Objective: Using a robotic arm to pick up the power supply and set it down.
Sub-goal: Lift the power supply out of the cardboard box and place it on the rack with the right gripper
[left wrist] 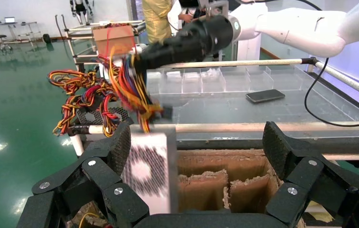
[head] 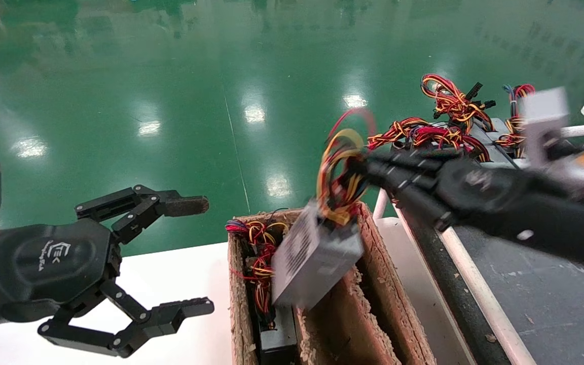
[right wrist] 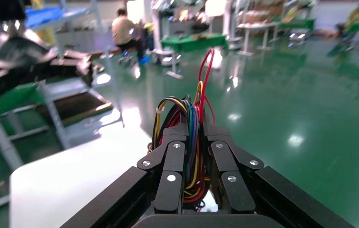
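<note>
Right gripper [head: 360,170] clamps the wire bundle [head: 340,172], power supply [head: 315,258] dangling at its 7 o'clock over the cardboard box [head: 373,284]; left gripper [head: 190,253] gapes idle.

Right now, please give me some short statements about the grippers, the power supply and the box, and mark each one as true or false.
1. The right gripper is shut on the wire bundle of the power supply. True.
2. The power supply rests flat on the white table. False: it hangs tilted from its wires, over the cardboard box.
3. The left gripper is open and holds nothing. True.
4. The cardboard box holds no wires at all. False: red and yellow wires lie in its compartment on the robot's left.
5. More wire bundles lie farther back on the robot's right. True.
</note>
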